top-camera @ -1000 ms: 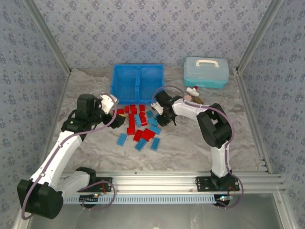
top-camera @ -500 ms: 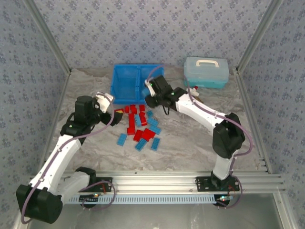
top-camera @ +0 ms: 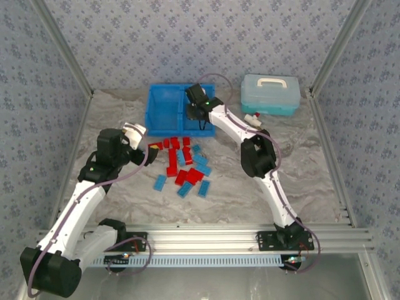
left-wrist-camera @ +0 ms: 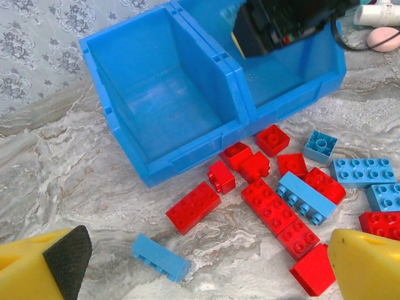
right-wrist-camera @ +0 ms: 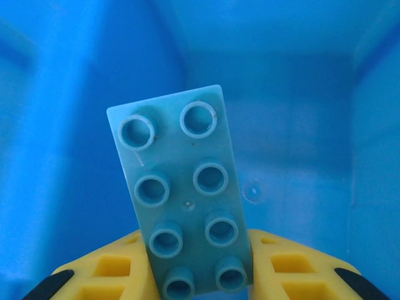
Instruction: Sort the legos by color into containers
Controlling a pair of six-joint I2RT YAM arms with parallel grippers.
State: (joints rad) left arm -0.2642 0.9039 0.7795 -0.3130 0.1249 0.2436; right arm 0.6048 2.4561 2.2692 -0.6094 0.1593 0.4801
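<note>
While clamped narrow on one short end of a light blue lego (right-wrist-camera: 181,194) — long axis running out past the right gripper (right-wrist-camera: 199,272) — hangs directly over the bin's right compartment (left-wrist-camera: 294,94), far side. Leaves the left gripper (left-wrist-camera: 212,262), spread wide, nearer the loose legos (top-camera: 184,165).

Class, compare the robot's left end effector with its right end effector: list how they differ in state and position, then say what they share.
The left end effector is open and empty; the right end effector is shut on a light blue lego. The left one hovers over the table beside the loose legos; the right one is over the bin's right compartment. Both have yellow fingers.
</note>
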